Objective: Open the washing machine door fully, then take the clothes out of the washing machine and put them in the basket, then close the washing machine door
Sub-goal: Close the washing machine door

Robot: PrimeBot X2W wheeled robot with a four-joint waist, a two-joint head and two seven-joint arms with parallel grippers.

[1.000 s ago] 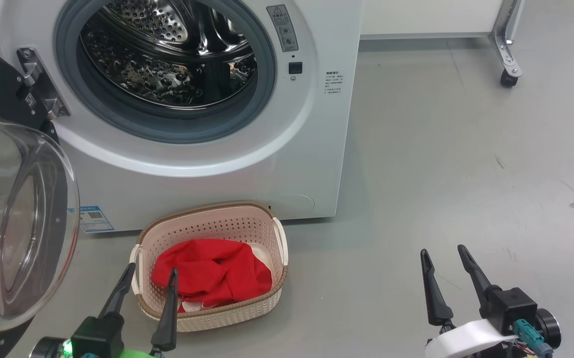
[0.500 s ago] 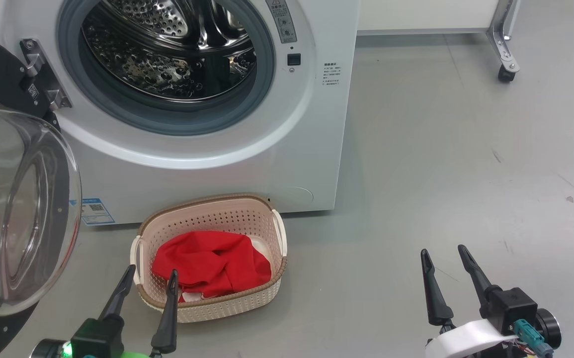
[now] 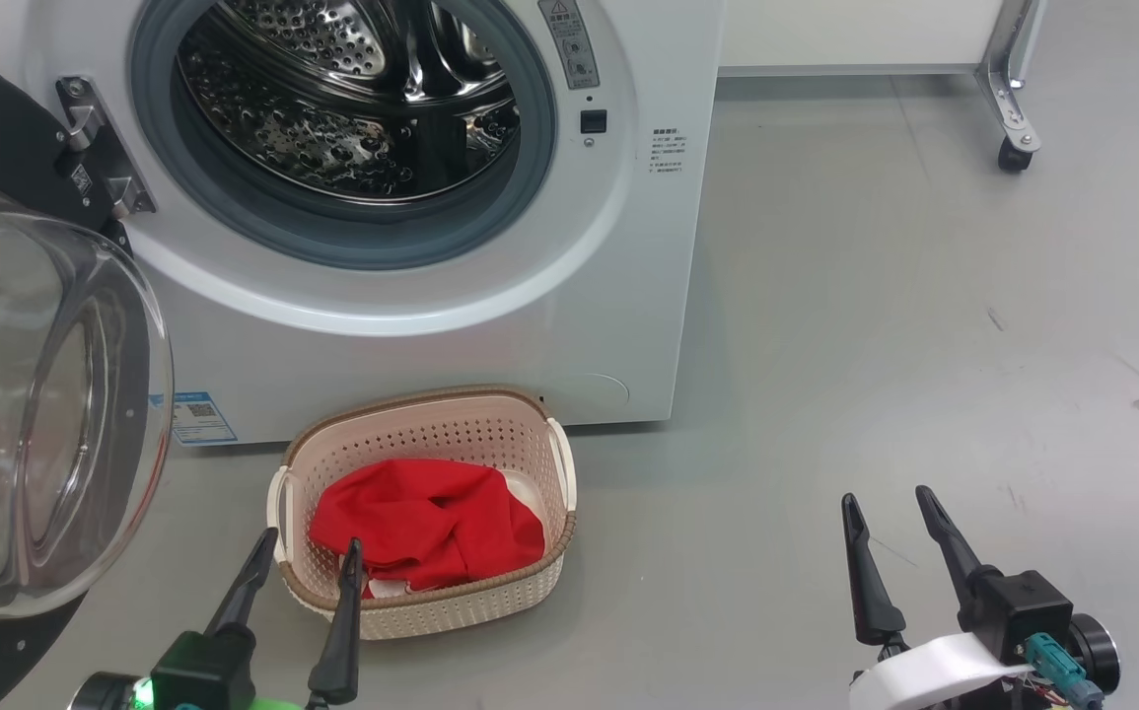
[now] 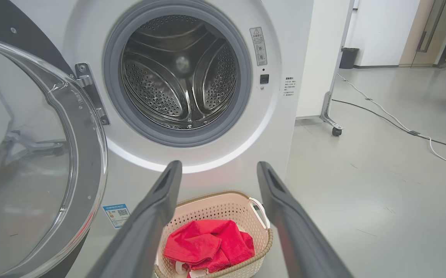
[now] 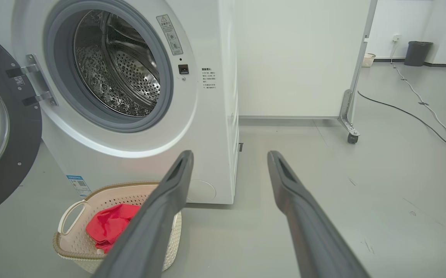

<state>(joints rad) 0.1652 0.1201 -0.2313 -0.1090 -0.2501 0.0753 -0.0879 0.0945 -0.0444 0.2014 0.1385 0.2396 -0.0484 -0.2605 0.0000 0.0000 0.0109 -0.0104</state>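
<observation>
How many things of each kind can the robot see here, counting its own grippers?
White washing machine: 1
Open door: 1
Cream basket: 1
Heap of red clothes: 1
Open grippers, left gripper and right gripper: 2
Total: 6

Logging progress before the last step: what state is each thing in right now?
washing machine door: wide open, swung left.
washing machine drum: empty.
clothes: heaped in the basket.
basket: upright on the floor.
left gripper: open, empty.
right gripper: open, empty.
</observation>
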